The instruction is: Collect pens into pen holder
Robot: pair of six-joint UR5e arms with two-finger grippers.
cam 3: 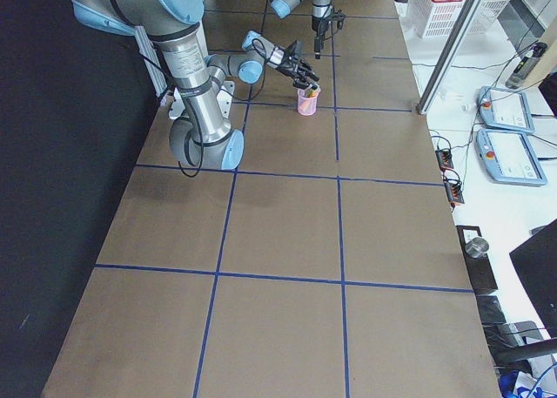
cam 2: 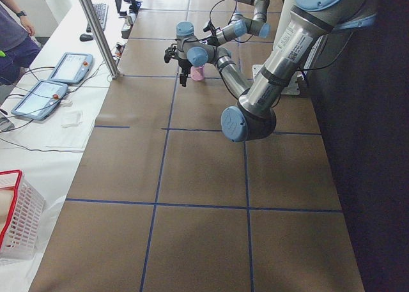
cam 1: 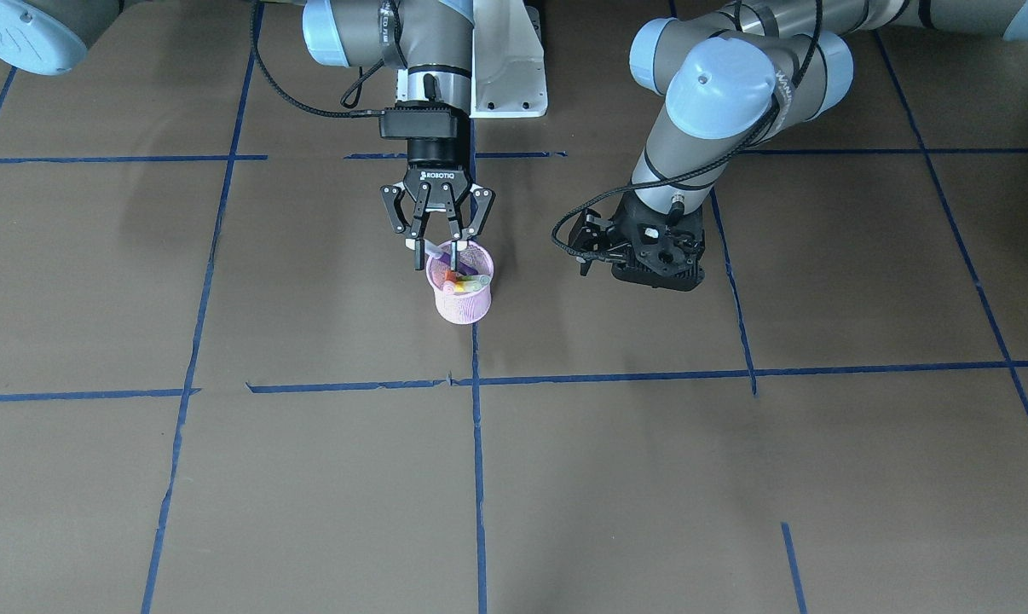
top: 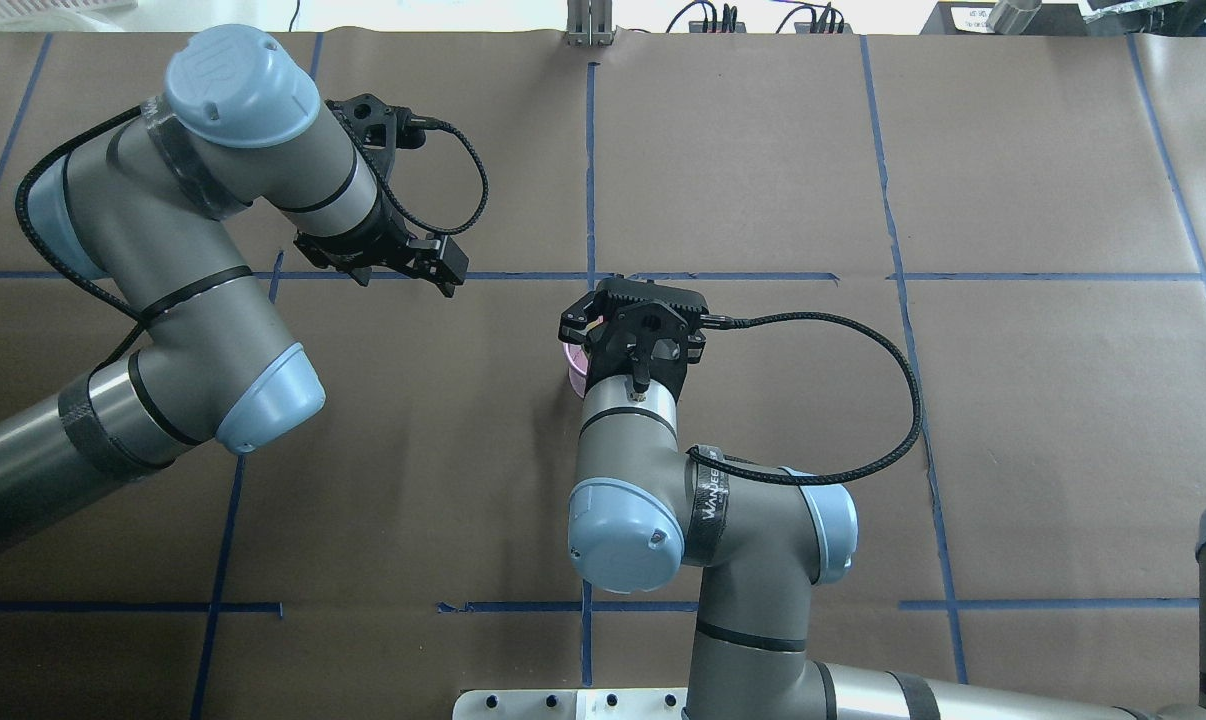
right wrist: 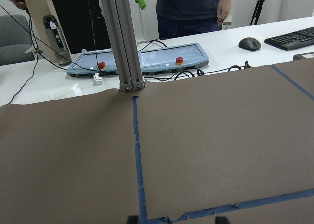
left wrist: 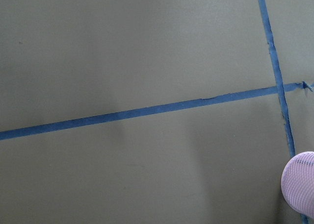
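Observation:
The pink mesh pen holder [cam 1: 463, 300] stands near the table's middle. Orange, yellow and green pens [cam 1: 465, 280] lie slanted inside it. A pale purple pen [cam 1: 435, 250] rests across its far rim, between my right gripper's fingers. My right gripper [cam 1: 436, 254] points down over that rim, jaws apart and not clamping the pen. In the overhead view my right wrist hides all but an edge of the holder [top: 572, 366]. My left gripper [cam 1: 580, 247] hovers empty beside the holder, jaws apart; it also shows in the overhead view [top: 453, 275]. The holder's edge shows in the left wrist view [left wrist: 300, 187].
Brown paper with blue tape lines [cam 1: 476, 426] covers the table. The robot's white base plate [cam 1: 508, 81] sits behind the holder. Operators' consoles [right wrist: 147, 60] and people stand beyond the near edge. A white basket [cam 2: 16, 222] stands off the table's near edge.

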